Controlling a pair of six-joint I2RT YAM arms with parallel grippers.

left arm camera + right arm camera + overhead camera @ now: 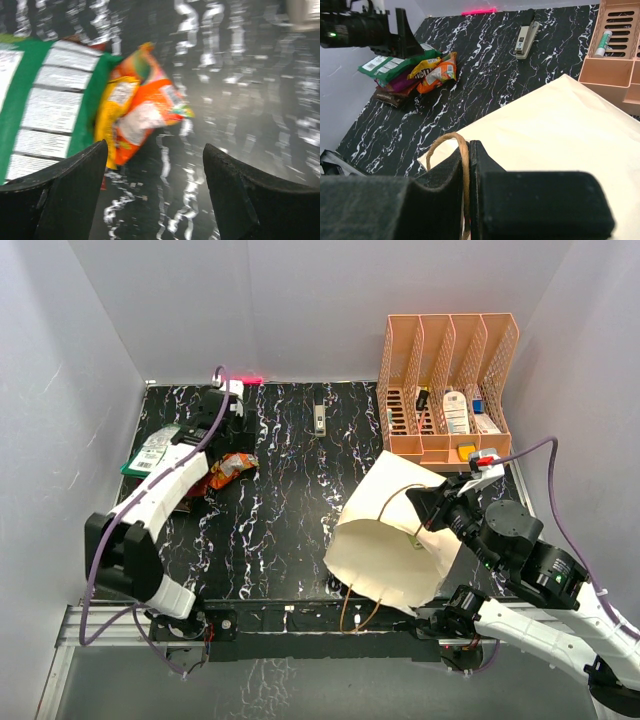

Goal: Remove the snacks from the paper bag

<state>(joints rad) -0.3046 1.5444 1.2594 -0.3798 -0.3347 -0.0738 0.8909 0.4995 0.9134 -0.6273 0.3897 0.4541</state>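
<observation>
Black white-veined tabletop (290, 500). L gripper (155, 150) spread wide, empty; crinkly orange packet (145, 112) just beyond tips, blurred. Green packet (50, 105) cut off at frame edge. Pile sits at table's 10 o'clock; purple packet (400, 85) and dark brown packet (390, 96) half-hidden underneath. R gripper (468, 150) pinches cord handle (447, 137) of cream paper bag (390, 550) at 4 o'clock; bag contents not visible.
</observation>
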